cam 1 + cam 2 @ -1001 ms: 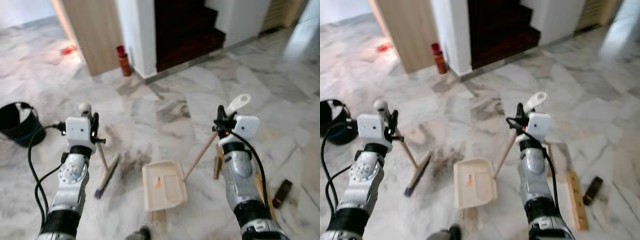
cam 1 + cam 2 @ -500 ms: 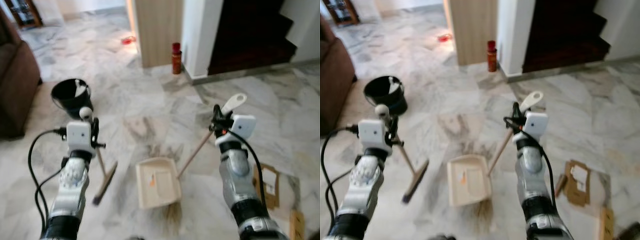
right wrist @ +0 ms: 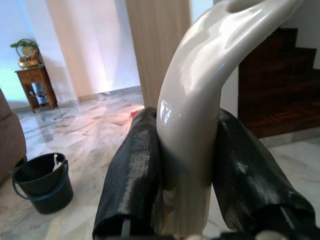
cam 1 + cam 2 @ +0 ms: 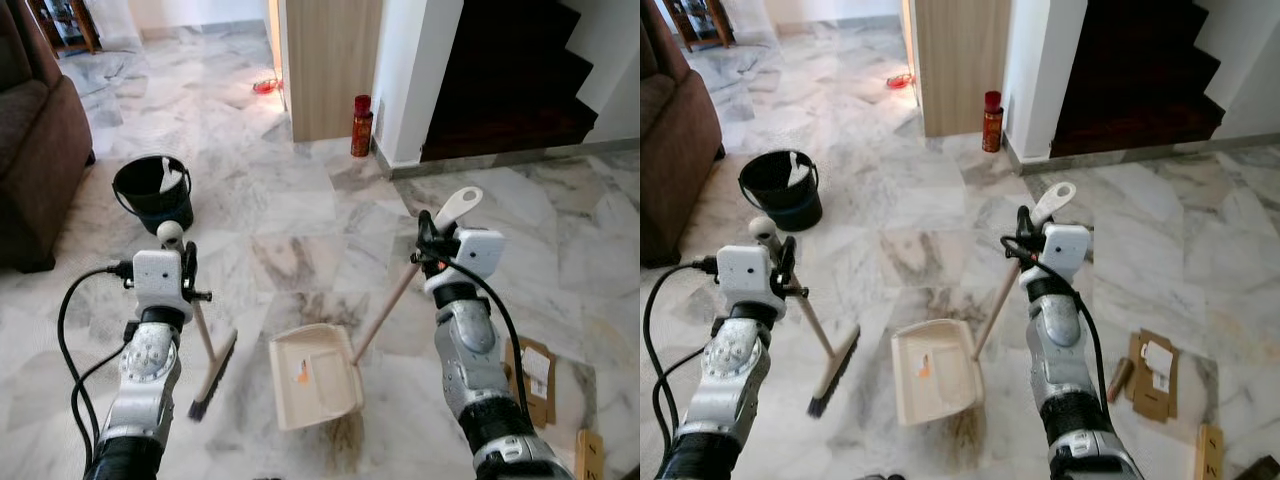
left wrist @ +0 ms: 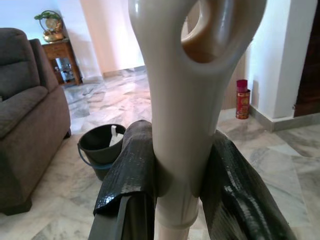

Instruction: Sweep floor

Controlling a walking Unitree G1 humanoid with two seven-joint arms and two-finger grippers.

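My left claw (image 5: 172,170) pinched the broom (image 4: 207,352), bristles on the marble floor (image 4: 300,215). My right claw (image 3: 187,165) pinched the dustpan (image 4: 315,375) handle, pan flat beside it. The head views caught cardboard (image 4: 1152,373) by my right arm; the wrist views caught the black bucket (image 5: 102,147).

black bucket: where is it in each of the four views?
Left eye view: bucket, upper left, beside the sofa.
Right eye view: bucket, upper left, again by the sofa.
Left wrist view: bucket, low, behind the claw's left finger.
Right wrist view: bucket, bottom corner.
Shared landmark: the red can at the wall corner, also in the left wrist view.
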